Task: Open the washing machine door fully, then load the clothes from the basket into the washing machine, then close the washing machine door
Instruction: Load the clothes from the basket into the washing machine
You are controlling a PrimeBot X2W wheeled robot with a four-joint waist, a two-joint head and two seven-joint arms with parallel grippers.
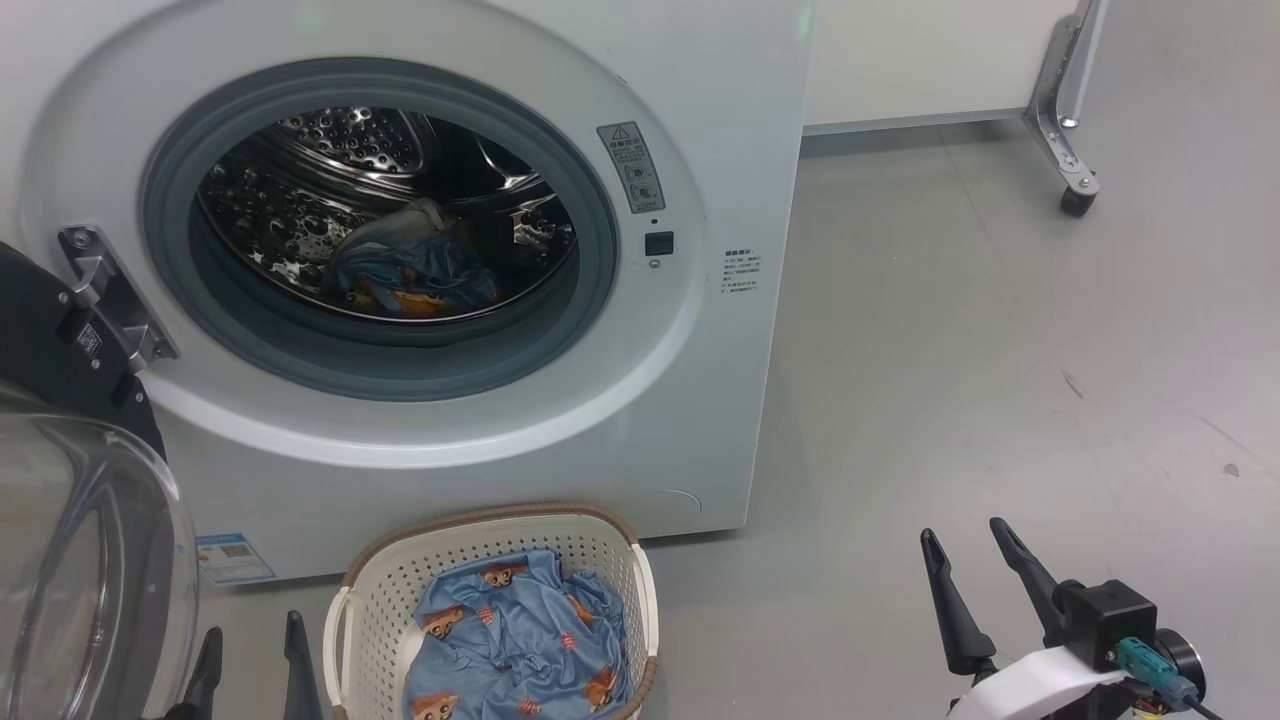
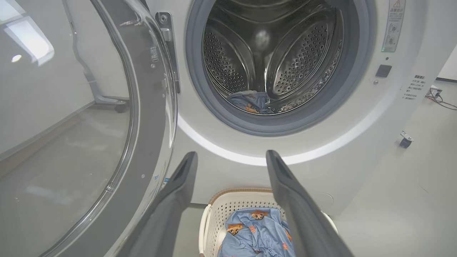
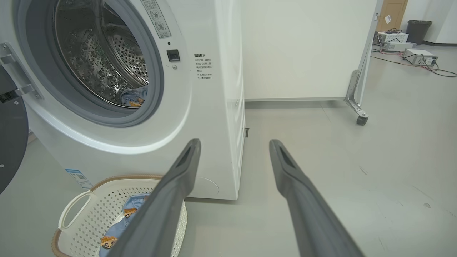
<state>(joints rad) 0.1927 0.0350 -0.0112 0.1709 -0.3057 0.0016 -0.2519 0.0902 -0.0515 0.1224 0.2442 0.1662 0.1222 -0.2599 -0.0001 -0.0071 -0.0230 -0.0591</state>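
Note:
The white washing machine (image 1: pixel 700 330) stands with its door (image 1: pixel 70 520) swung wide to the left, black rim and glass bowl facing me. One blue garment (image 1: pixel 410 265) lies in the steel drum (image 2: pixel 285 53). The cream basket (image 1: pixel 610 545) sits on the floor before the machine, holding light-blue clothes (image 1: pixel 520 640) with orange figures. My left gripper (image 1: pixel 250 645) is open and empty, low between the door and the basket. Out to the right over bare floor, my right gripper (image 1: pixel 965 540) is also open and empty.
A white panel on a wheeled metal foot (image 1: pixel 1075 190) stands behind the machine's right side. Grey floor (image 1: pixel 1000 350) stretches to the right. Boxes and cables (image 3: pixel 417 57) lie far off in the right wrist view.

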